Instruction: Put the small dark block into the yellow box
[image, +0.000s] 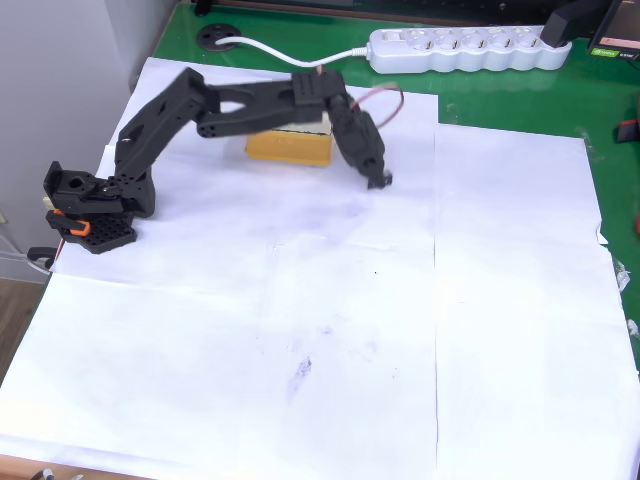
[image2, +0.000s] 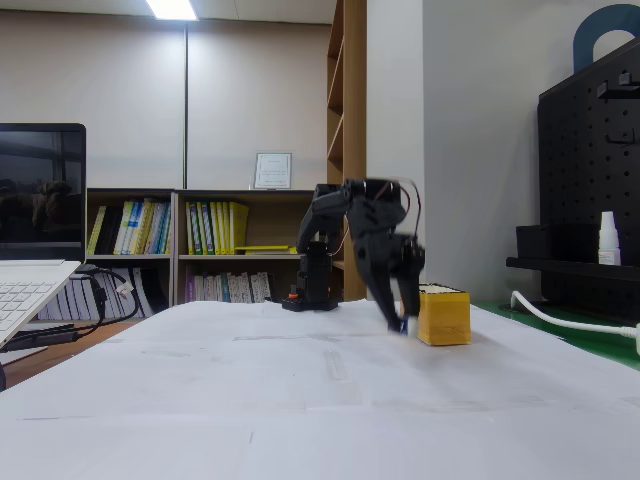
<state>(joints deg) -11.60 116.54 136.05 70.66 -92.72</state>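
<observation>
Block (image2: 404, 326), small and dark, sits pinched at the tips of my gripper (image: 381, 181), low over the white paper (image: 330, 330). My jaws are closed on it. In the overhead view it hangs just right of the yellow box (image: 288, 147), outside it.

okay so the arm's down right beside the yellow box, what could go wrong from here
1. The gripper sits low at the paper, close beside the yellow box; swinging sideways could shove the box, which looks light.
2. The small dark block shows only as a sliver at the fingertips, so the grip cannot be judged; it might slip when lifted.
3. The arm overhangs the box, so lifting could catch its rim.
</observation>
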